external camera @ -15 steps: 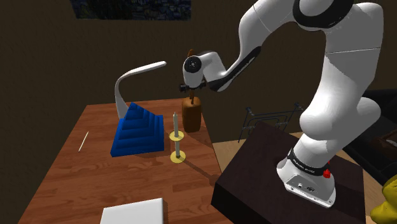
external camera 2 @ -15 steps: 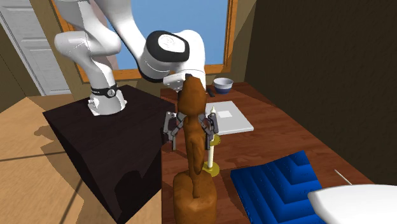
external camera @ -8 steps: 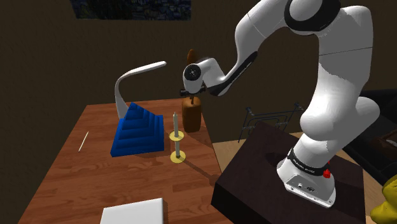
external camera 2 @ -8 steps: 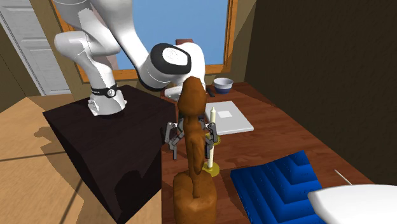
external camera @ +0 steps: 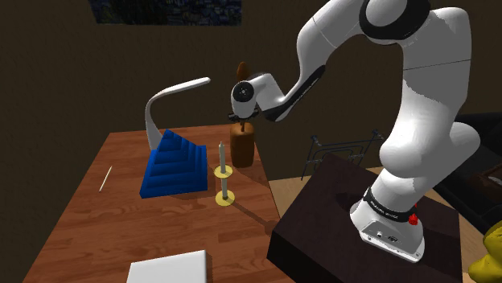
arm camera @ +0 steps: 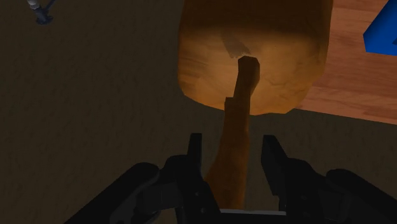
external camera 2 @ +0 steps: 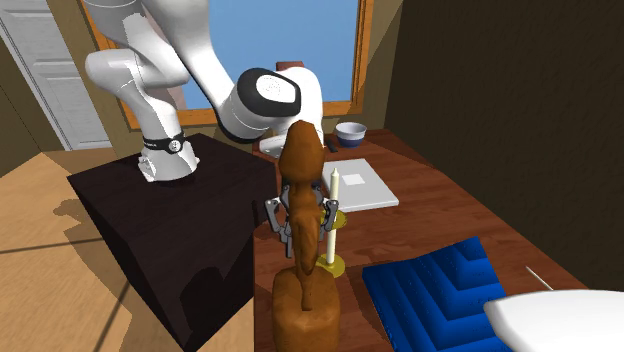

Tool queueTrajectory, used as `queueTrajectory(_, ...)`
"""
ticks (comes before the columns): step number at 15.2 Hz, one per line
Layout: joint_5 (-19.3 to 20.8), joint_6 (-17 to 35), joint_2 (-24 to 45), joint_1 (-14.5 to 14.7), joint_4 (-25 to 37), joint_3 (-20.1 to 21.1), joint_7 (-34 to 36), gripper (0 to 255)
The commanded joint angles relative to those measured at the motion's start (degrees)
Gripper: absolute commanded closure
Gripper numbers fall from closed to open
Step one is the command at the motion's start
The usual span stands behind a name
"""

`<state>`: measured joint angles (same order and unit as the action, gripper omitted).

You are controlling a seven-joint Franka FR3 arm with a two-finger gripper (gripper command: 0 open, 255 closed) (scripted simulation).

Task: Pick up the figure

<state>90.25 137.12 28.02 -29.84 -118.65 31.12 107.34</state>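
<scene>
Gripper (arm camera: 232,149) pointing down at the one figure (arm camera: 254,57), its two black fingers standing either side of the thin stem. From the wrist a narrow gap shows on each side of the stem, so the jaws are open around it and not clasping. The second exterior view puts the gripper (external camera 2: 301,215) about halfway up the stem, below the figure's top and above its base.

The figure (external camera: 242,149) is brown all over: a broad, rounded base sitting on the worktop (external camera: 96,225), a slim stem rising from it with a slight bend, and a fatter rounded top above the gripper. It stands upright at the edge of the wood-grained worktop.

Just beside the gripper is one pale candle (external camera 2: 334,190) upright in a yellow holder. A little farther out lies one blue stepped block (external camera: 173,165), with one curved white lamp (external camera: 173,96) behind it. Well away from the gripper are one flat white slab (external camera: 169,268), one thin white stick (external camera: 105,178) and, in the second exterior view, one small bowl (external camera 2: 350,132). The single white arm rises from a dark stand (external camera: 322,217).
</scene>
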Motion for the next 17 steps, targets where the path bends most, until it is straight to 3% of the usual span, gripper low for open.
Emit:
queueTrajectory(1, -0.03, -0.09, 0.05, -0.05, -0.12, -0.09, -0.02, 255)
queueTrajectory(17, -11.67, 0.79, -9.51, -3.31, -1.79, 3.43, -10.63, 255)
